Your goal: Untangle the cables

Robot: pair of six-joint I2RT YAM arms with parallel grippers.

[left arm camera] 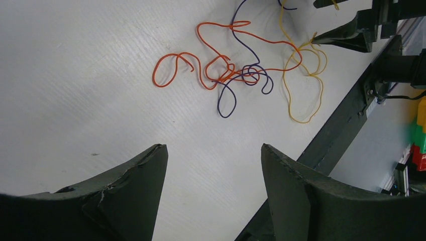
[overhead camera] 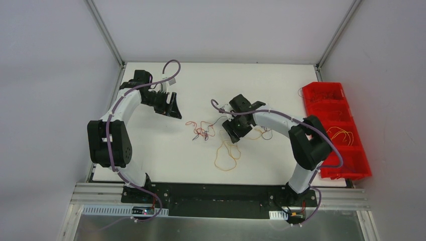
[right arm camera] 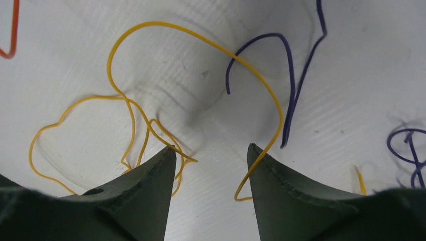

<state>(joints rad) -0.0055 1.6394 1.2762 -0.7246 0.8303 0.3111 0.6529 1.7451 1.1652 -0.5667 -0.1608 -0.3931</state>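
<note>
Right gripper (right arm camera: pixel 211 148) is low over the yellow cable (right arm camera: pixel 150 22) — fingers apart, strand crossing at both tips, possibly touching. The orange-purple tangle (left arm camera: pixel 226 73) lies to its left, mid-table. Left gripper (left arm camera: pixel 213 145) — fingers apart, farther off.

cables (left arm camera: pixel 228 74) | orange, purple, yellow (thin, curly) | loosely tangled, lying flat

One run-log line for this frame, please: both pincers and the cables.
left pincer: open, empty, aimed at orange-purple tangle | right pincer: open, low over yellow cable, nothing clamped | status: not yet untangled
</note>
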